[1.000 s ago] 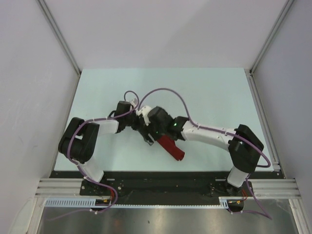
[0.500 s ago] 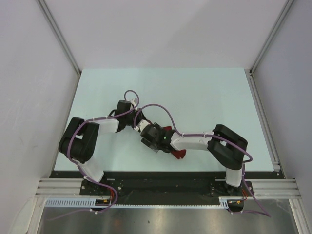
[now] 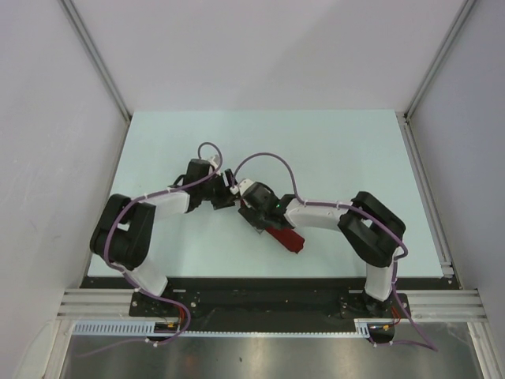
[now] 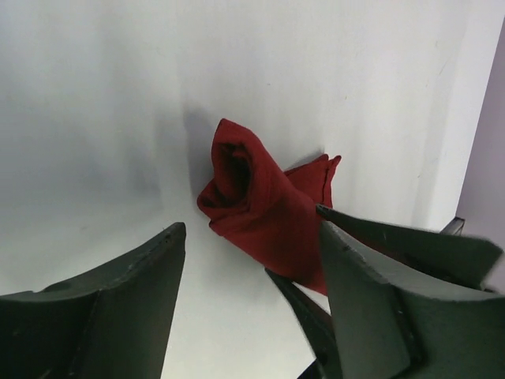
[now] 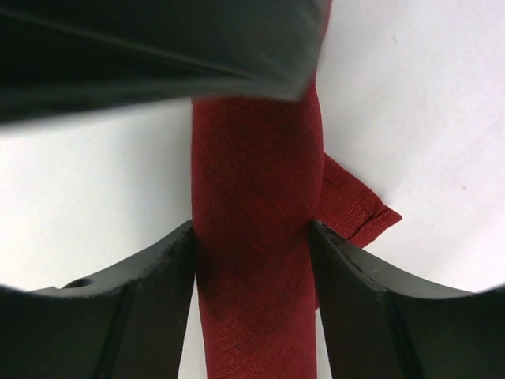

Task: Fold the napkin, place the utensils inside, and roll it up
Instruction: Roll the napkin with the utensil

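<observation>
The dark red napkin (image 3: pixel 286 238) lies rolled into a tight tube near the table's front middle. In the right wrist view my right gripper (image 5: pixel 252 237) straddles the napkin (image 5: pixel 256 268), both fingers pressed against its sides. A loose hemmed corner (image 5: pixel 359 213) sticks out to the right. My left gripper (image 4: pixel 252 229) stands open just short of the roll's open end (image 4: pixel 237 170), nothing between its fingers. From above, the left gripper (image 3: pixel 227 197) and right gripper (image 3: pixel 259 221) sit close together at the roll's far end. The utensils are hidden.
The pale green table (image 3: pixel 331 158) is walled by white panels at the back and both sides. A black rail (image 3: pixel 260 288) runs along the near edge just in front of the roll. Purple cables (image 3: pixel 264 158) loop above both wrists.
The left gripper has opened and let go of the napkin's end. The right arm came down over the roll, and its fingers have narrowed onto it.
</observation>
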Robot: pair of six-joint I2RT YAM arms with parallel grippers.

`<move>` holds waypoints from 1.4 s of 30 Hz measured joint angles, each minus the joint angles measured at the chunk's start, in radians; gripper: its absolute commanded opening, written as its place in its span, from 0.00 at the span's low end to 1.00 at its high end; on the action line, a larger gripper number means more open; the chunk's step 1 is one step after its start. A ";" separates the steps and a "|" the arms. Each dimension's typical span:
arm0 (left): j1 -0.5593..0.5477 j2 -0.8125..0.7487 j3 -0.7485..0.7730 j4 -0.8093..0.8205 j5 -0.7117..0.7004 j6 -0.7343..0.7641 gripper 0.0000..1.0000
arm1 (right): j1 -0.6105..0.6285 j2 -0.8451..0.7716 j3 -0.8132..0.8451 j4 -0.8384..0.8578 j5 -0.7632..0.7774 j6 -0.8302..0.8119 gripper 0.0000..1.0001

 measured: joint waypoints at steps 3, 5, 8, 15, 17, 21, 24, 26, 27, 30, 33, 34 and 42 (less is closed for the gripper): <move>0.016 -0.032 0.004 -0.024 -0.010 0.006 0.76 | -0.064 -0.004 -0.003 -0.003 -0.117 0.021 0.49; 0.032 -0.054 0.005 -0.038 -0.019 0.010 0.77 | -0.108 -0.005 -0.004 -0.007 -0.193 0.037 0.45; 0.065 -0.084 0.005 -0.053 -0.027 0.016 0.78 | -0.195 -0.010 -0.003 -0.014 -0.350 0.071 0.39; 0.098 -0.144 -0.021 -0.028 -0.015 0.035 0.78 | -0.385 0.013 0.005 -0.044 -0.758 0.171 0.38; 0.093 -0.143 -0.028 -0.018 -0.004 0.037 0.78 | -0.418 0.048 0.018 -0.044 -0.850 0.193 0.38; 0.071 -0.131 -0.037 0.018 0.013 0.034 0.78 | -0.461 0.128 0.049 -0.038 -1.022 0.233 0.39; 0.044 -0.102 -0.037 0.052 0.024 0.031 0.78 | -0.475 0.168 0.062 -0.029 -1.115 0.252 0.40; 0.024 -0.076 -0.037 0.077 0.031 0.024 0.77 | -0.476 0.188 0.069 -0.025 -1.157 0.261 0.39; 0.014 -0.063 -0.037 0.087 0.032 0.022 0.76 | -0.476 0.197 0.073 -0.024 -1.176 0.262 0.40; -0.008 -0.023 -0.037 0.111 0.035 0.008 0.71 | -0.477 0.220 0.085 -0.024 -1.218 0.263 0.41; -0.028 0.021 -0.032 0.128 0.038 -0.002 0.54 | -0.478 0.230 0.090 -0.025 -1.241 0.262 0.43; -0.033 0.032 -0.030 0.130 0.039 -0.004 0.46 | -0.478 0.230 0.092 -0.028 -1.244 0.262 0.47; -0.047 0.086 -0.005 0.138 0.038 -0.019 0.19 | -0.479 0.203 0.150 -0.142 -1.217 0.233 0.78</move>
